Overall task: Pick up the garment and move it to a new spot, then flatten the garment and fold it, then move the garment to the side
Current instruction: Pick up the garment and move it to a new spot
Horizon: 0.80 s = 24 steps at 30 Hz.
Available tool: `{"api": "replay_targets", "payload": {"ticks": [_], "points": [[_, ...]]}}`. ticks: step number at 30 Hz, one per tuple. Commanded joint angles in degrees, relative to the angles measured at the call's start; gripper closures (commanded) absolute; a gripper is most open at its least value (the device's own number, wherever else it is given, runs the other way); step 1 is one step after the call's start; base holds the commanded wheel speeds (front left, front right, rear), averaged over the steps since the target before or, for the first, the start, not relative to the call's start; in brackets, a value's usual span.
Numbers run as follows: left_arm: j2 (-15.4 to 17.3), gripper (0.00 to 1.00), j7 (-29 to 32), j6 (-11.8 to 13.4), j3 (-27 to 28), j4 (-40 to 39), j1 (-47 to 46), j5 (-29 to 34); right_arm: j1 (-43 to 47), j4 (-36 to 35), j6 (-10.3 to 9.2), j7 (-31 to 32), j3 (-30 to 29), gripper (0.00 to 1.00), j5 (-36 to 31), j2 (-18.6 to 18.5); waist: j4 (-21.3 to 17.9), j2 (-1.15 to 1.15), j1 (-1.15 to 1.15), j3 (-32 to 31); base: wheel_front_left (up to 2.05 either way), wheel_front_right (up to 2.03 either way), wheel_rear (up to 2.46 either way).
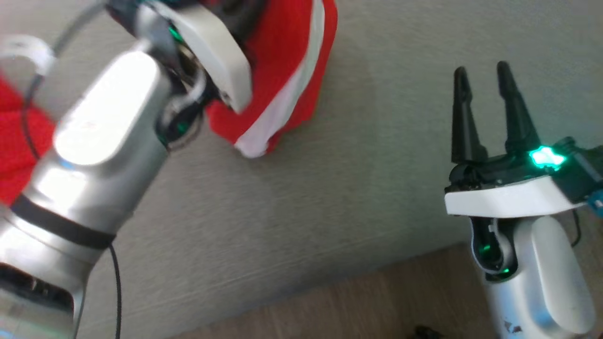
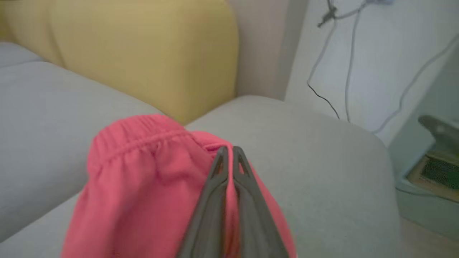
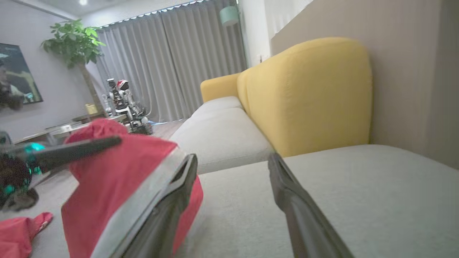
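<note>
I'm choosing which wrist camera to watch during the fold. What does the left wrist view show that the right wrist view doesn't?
Left wrist view: left gripper shut on the garment; elastic waistband; wall cables. Right wrist view: open right gripper, white stripe, curtains, plant. Both: red garment, grey sofa seat, yellow backrest.

Garment (image 1: 278, 61) cut off at the head view's top edge, partly behind the left arm (image 1: 108, 113)

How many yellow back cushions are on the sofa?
2: a tall cushion right behind the near grey seat, a lower cushion farther along toward the curtains. Others may be hidden.
</note>
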Motion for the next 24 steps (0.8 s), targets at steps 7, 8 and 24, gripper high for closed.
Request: {"api": "replay_targets", "payload": {"ticks": [7,8,24], "points": [[5.14,1.0,1.82,0.0,-17.39,-4.28,-6.07,-5.77,-2.35,-4.49,0.41,-0.51,0.66,0.0,3.96,0.26,-10.79,0.0,0.0,5.06,0.0,0.0,0.0],[5.8,1.0,1.84,0.0,-19.86,-4.36,-7.0,-6.65,-2.39,-4.6,0.41,-0.51,0.73,0.0,4.39,0.26,-11.31,0.0,0.0,5.34,0.0,0.0,0.0],[8.65,0.0,-2.61,0.0,-27.11,10.93,-14.51,-0.82,-3.04,-4.24,0.41,-0.51,1.78,0.0,5.13,0.26,-9.36,0.0,0.0,5.99,0.0,0.0,0.0]]}}
